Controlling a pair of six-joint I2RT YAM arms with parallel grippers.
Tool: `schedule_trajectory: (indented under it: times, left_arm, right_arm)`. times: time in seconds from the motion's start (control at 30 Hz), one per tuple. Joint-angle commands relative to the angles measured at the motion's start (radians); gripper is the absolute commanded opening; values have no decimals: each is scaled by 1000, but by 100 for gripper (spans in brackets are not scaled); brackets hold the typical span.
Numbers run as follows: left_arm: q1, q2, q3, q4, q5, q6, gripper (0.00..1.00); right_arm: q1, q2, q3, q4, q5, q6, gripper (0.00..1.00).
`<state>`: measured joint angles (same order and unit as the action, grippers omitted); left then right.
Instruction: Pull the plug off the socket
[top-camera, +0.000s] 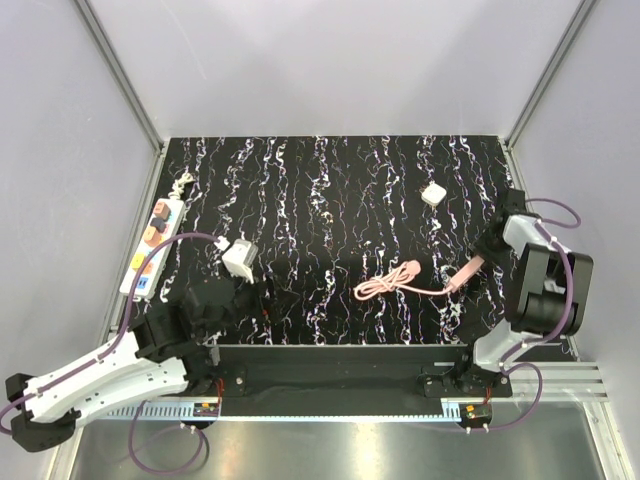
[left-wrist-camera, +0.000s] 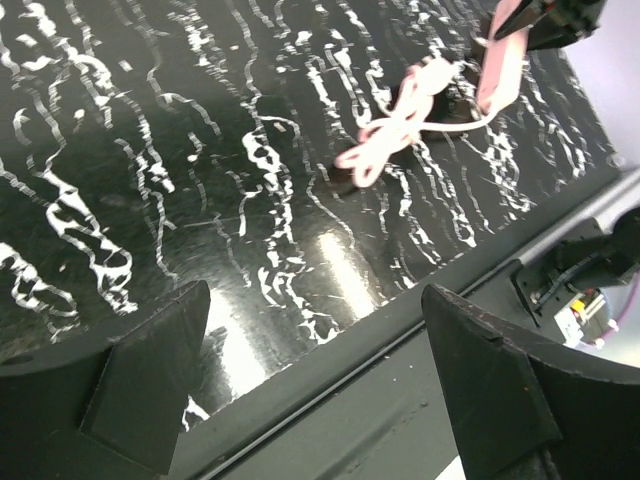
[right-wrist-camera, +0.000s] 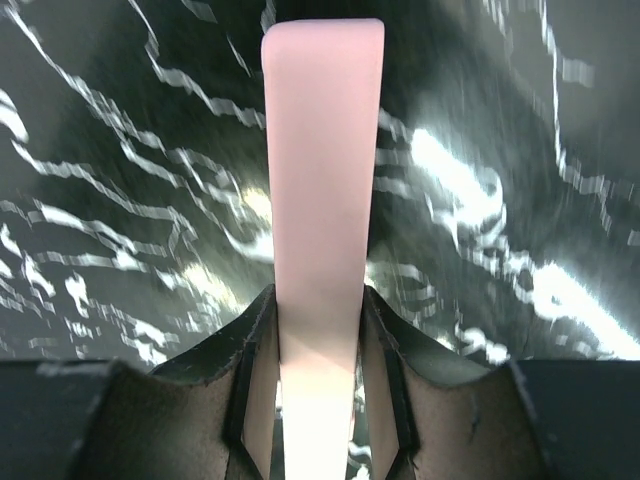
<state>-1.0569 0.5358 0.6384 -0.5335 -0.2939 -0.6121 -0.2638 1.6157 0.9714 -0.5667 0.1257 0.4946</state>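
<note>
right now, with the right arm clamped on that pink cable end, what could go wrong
The right end effector is shut on the flat pink connector of the coiled pink cable; swinging away would likely drag the loose coil along. The open left end effector sits nearest the pink coil and could knock it. The long white power strip lies at the table's left edge and might slide off if bumped.

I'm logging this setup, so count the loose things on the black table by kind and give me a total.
Power strip: 1
White blocks: 1, a small cube
Pink cable: 1, its end held in the right gripper
Total: 3
</note>
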Motion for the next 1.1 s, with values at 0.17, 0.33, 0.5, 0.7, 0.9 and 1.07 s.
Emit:
schedule_trajectory:
  times: [0.17, 0.33, 0.5, 0.7, 0.9, 1.07]
  left_arm:
    - [59, 105, 130, -115, -60, -32, 95]
    - [274, 206, 150, -123, 134, 21, 96]
    - [500, 315, 191, -157, 277, 77, 99]
    - [665, 371, 194, -189, 262, 129, 99]
    - [889, 466, 297, -241, 279, 192, 99]
    - [985, 553, 408, -238, 240, 303, 99]
  right_arm:
    - [12, 118, 156, 5, -32, -77, 20]
    - [41, 119, 199, 4, -70, -120, 45]
    - [72, 63, 213, -4, -42, -120, 86]
    - [233, -3, 299, -97, 108, -163, 100]
    - [399, -88, 279, -84, 46, -150, 100]
    - [578, -184, 115, 80, -203, -70, 100]
